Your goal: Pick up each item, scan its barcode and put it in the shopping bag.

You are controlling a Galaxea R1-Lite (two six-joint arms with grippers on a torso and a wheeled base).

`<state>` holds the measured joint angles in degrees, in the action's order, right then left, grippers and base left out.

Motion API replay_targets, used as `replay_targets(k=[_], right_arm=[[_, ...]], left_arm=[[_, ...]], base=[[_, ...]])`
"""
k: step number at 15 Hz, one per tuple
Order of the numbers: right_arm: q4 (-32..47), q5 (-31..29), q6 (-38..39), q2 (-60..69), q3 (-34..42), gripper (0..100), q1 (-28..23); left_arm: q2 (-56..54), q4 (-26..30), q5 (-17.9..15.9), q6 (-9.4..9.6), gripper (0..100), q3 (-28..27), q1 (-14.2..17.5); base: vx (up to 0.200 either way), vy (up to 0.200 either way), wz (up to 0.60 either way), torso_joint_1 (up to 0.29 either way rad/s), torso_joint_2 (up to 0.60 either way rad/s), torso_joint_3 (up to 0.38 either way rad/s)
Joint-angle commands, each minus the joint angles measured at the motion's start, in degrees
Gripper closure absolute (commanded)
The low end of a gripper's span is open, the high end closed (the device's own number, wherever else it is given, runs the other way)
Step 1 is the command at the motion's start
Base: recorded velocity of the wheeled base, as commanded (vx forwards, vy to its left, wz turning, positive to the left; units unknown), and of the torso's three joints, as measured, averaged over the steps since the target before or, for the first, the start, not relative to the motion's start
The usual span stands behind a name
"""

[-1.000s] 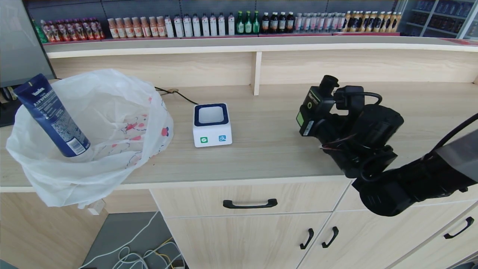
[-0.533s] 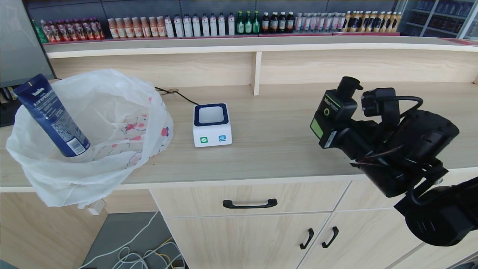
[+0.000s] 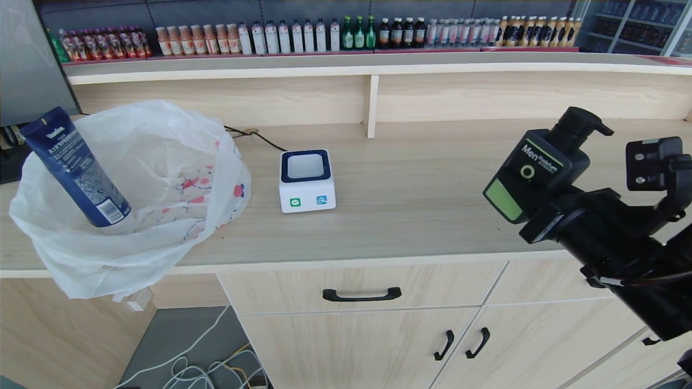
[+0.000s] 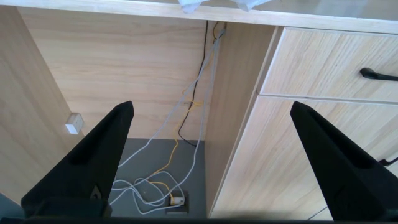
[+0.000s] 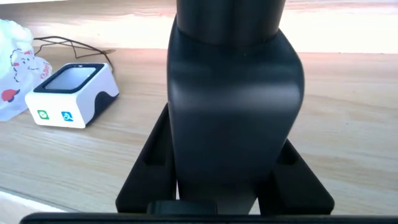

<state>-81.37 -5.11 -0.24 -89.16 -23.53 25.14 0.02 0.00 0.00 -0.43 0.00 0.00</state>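
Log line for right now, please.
right gripper: shut on pump bottle, right of scanner | tube: in shopping bag | left gripper: open, below counter

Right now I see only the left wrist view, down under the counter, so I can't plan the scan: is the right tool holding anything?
Observer: Yes. The right tool is shut on a black pump bottle with a green label, held tilted above the right end of the light wooden counter.
Operator: Where's the scanner?
Observer: The white cube scanner with a dark blue top sits mid-counter, to the robot's left of the bottle, apart from it.
Operator: And the bag?
Observer: The white plastic shopping bag stands open at the counter's left end, a dark blue tube leaning inside.
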Motion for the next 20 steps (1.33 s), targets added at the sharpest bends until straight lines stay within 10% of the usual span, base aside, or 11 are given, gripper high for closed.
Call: replay_targets(k=[1,12,20], right_arm=[[-0.1,0.4,1.7,4.3,2.5,100,0.1],[-0.6,-0.3,1.1,17.4,17.9,100,9.4],[-0.5,-1.2,-15.5,21.6,22.6,100,13.2]], left_arm=[[0.0,0.0,0.0,-0.01,0,0.0,0.0],[0.0,0.0,0.0,-0.01,0,0.0,0.0],[0.0,0.0,0.0,-0.01,0,0.0,0.0]], base=[[0.0,0.0,0.0,0.0,0.0,0.0],[0.0,0.0,0.0,0.0,0.0,0.0],[0.0,0.0,0.0,0.0,0.0,0.0]])
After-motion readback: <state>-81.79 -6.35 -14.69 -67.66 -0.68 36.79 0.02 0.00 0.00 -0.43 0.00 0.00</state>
